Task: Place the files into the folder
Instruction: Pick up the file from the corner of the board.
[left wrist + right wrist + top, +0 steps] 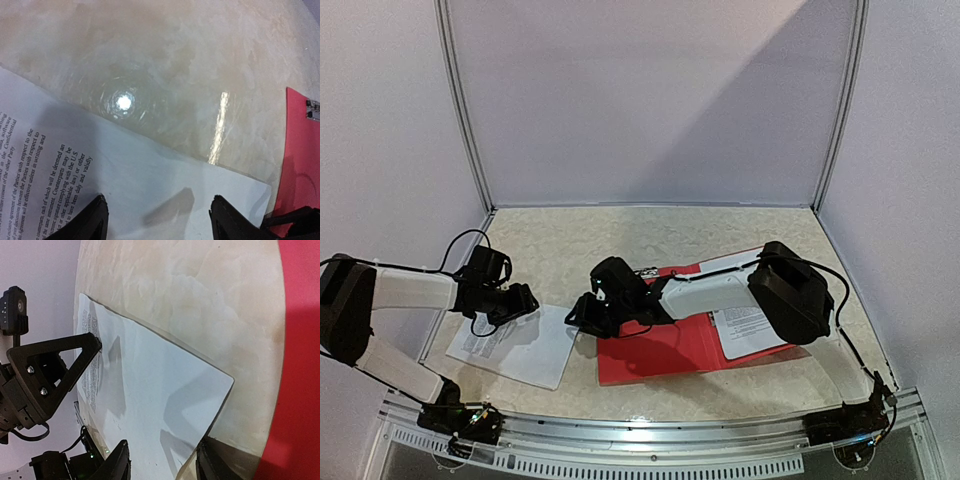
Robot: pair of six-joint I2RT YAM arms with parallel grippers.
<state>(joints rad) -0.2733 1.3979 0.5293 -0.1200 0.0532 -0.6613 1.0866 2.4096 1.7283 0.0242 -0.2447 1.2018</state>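
Note:
One of the files, a white printed sheet (520, 347), lies flat on the table left of the open red folder (660, 358). Another printed sheet (750, 325) rests on the folder's right half. My left gripper (515, 303) hovers open low over the loose sheet (130, 180), its fingertips (97, 220) straddling blank paper. My right gripper (578, 318) reaches left across the folder and stands open at the sheet's (150, 390) near right edge. One of its fingers (117, 462) is above the paper and the other sits at the edge, which looks slightly raised there.
Marbled tabletop (190, 65) stretches beyond the sheet. White enclosure walls (650, 100) surround the table on three sides. The folder's red cover (300, 340) lies right beside the sheet. The left arm's triangular finger (60, 365) shows in the right wrist view.

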